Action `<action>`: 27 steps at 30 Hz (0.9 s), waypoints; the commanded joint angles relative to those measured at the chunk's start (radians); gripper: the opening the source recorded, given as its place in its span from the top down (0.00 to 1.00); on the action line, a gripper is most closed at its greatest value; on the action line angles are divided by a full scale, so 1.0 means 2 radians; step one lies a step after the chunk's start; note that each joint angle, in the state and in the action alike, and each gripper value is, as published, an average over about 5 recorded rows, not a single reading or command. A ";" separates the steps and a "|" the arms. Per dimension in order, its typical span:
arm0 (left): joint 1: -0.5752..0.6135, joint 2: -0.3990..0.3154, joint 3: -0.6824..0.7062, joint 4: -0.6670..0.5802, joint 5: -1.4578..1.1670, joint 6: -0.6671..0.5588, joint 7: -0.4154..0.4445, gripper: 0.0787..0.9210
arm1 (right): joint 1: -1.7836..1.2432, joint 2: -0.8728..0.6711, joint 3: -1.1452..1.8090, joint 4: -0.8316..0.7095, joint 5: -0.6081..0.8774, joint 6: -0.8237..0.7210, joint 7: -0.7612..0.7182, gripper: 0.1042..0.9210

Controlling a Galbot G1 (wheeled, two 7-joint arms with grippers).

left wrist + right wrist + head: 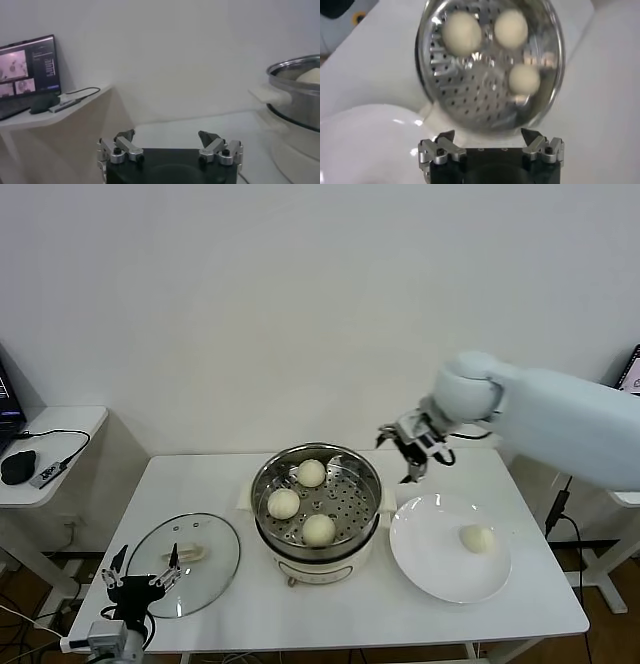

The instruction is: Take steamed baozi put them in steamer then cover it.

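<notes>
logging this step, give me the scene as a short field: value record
steamer: round shiny steel pot, cream base, table centre, uncovered
buns in steamer: three cream-white round baozi
bun left: one on flat white plate, at
lid: round glass lid on table, left of steamer
right gripper: open, empty, above the table between steamer and plate
left gripper: open, parked near lid
</notes>
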 commanded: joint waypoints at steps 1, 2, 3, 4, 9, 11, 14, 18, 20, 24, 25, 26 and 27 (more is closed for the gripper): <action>-0.001 0.005 0.004 0.001 -0.001 0.002 0.000 0.12 | -0.085 -0.128 0.043 0.002 -0.024 -0.058 -0.008 0.12; -0.001 0.006 0.005 0.001 -0.001 0.002 0.000 0.12 | -0.098 -0.133 0.051 -0.001 -0.032 -0.056 -0.008 0.12; -0.002 0.006 0.005 0.001 -0.001 0.002 0.000 0.12 | -0.114 -0.138 0.063 -0.003 -0.038 -0.055 -0.009 0.12; -0.002 0.007 0.005 0.001 -0.002 0.003 0.000 0.12 | -0.130 -0.142 0.075 -0.007 -0.044 -0.054 -0.009 0.12; -0.005 0.006 0.006 0.006 -0.001 0.003 0.000 0.12 | -0.210 -0.149 0.134 -0.038 -0.078 -0.037 -0.009 0.12; -0.005 0.005 0.007 0.007 0.000 0.003 0.000 0.12 | -0.243 -0.144 0.156 -0.058 -0.092 -0.024 -0.009 0.12; -0.003 0.005 0.007 0.007 0.001 0.003 0.000 0.12 | -0.284 -0.133 0.184 -0.083 -0.109 -0.008 -0.012 0.12; -0.002 0.005 0.003 0.008 0.001 0.003 0.000 0.12 | -0.311 -0.114 0.205 -0.106 -0.127 0.000 -0.016 0.12; -0.001 0.004 0.001 0.008 0.001 0.003 0.000 0.12 | -0.320 -0.103 0.212 -0.118 -0.138 0.003 -0.017 0.12; 0.001 0.003 -0.002 0.007 0.000 0.003 0.000 0.12 | -0.332 -0.084 0.221 -0.138 -0.153 0.007 -0.016 0.12; 0.002 0.003 -0.003 0.007 0.000 0.003 0.000 0.12 | -0.333 -0.081 0.222 -0.142 -0.156 0.008 -0.016 0.12; 0.002 0.002 -0.003 0.007 0.000 0.003 0.000 0.12 | -0.335 -0.077 0.223 -0.146 -0.160 0.009 -0.016 0.12; 0.002 0.002 -0.004 0.008 0.000 0.003 0.000 0.12 | -0.337 -0.073 0.224 -0.150 -0.162 0.010 -0.016 0.12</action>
